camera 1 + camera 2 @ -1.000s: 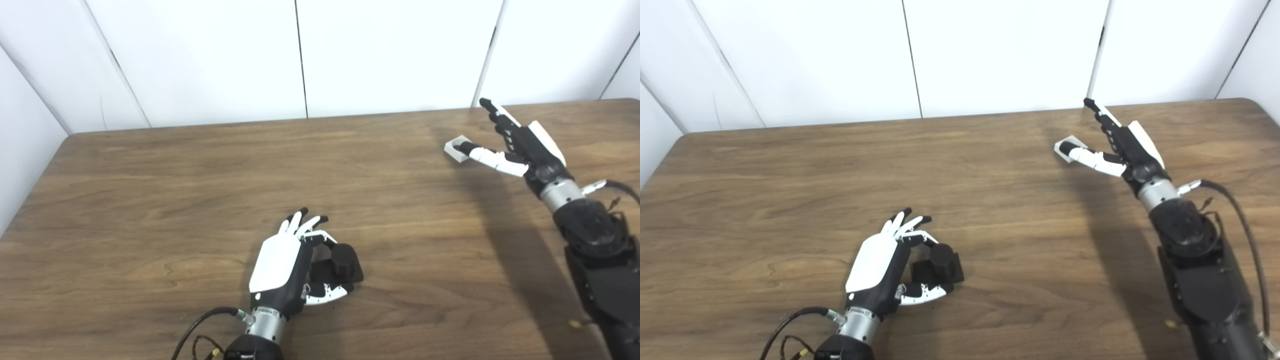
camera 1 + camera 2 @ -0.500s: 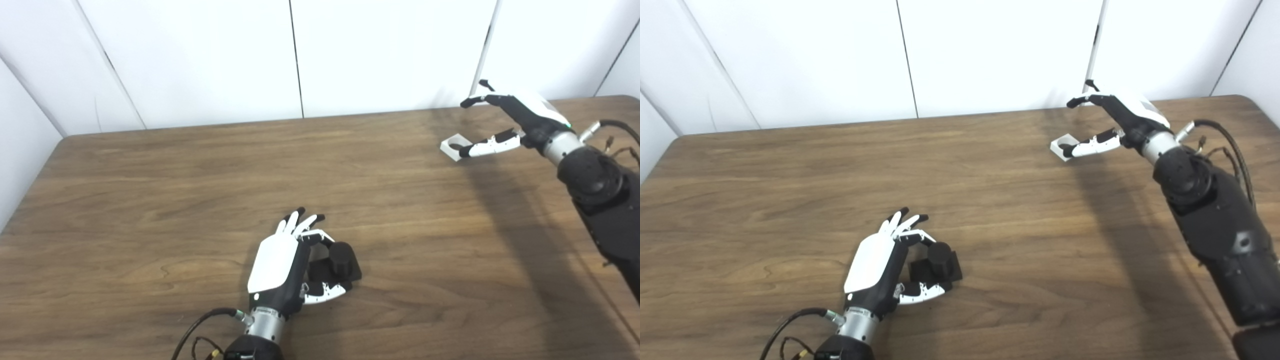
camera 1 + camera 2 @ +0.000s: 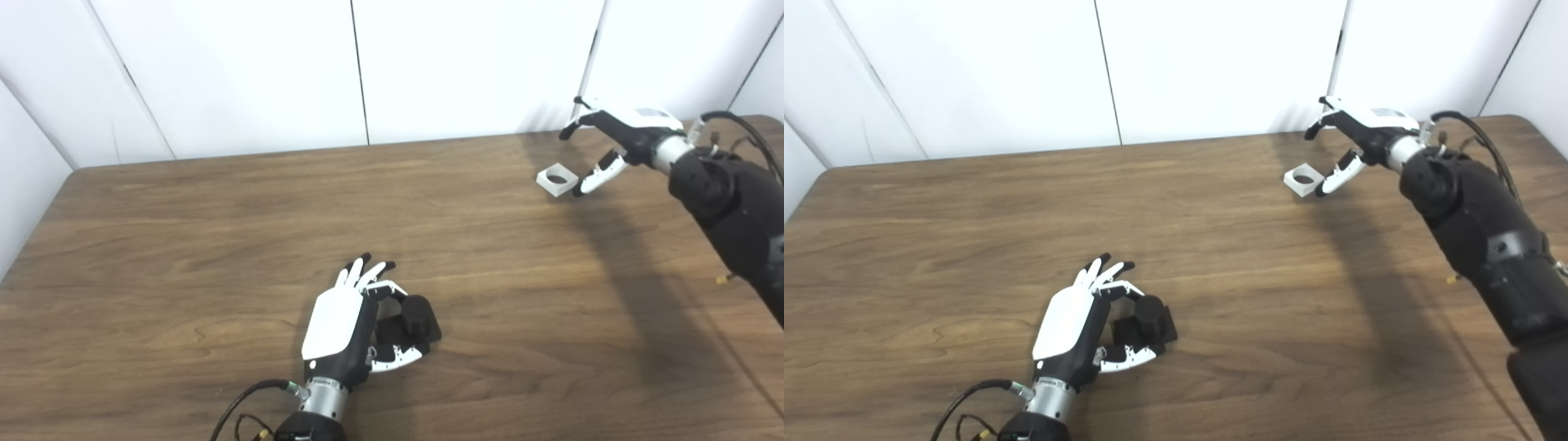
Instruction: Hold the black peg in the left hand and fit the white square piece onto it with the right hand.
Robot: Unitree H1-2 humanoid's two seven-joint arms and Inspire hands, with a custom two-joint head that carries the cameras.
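My left hand (image 3: 349, 327) rests near the front edge of the brown wooden table (image 3: 184, 245), its fingers and thumb curled loosely around the black peg (image 3: 413, 318), which stands on its square base on the table. Far off, near the back right corner, my right hand (image 3: 618, 138) hovers with its fingers spread wide, holding nothing. The white square piece (image 3: 557, 180) lies flat on the table just beside its thumb tip.

table (image 3: 184, 245): brown wood grain | wall (image 3: 245, 61): white panels, dark seams
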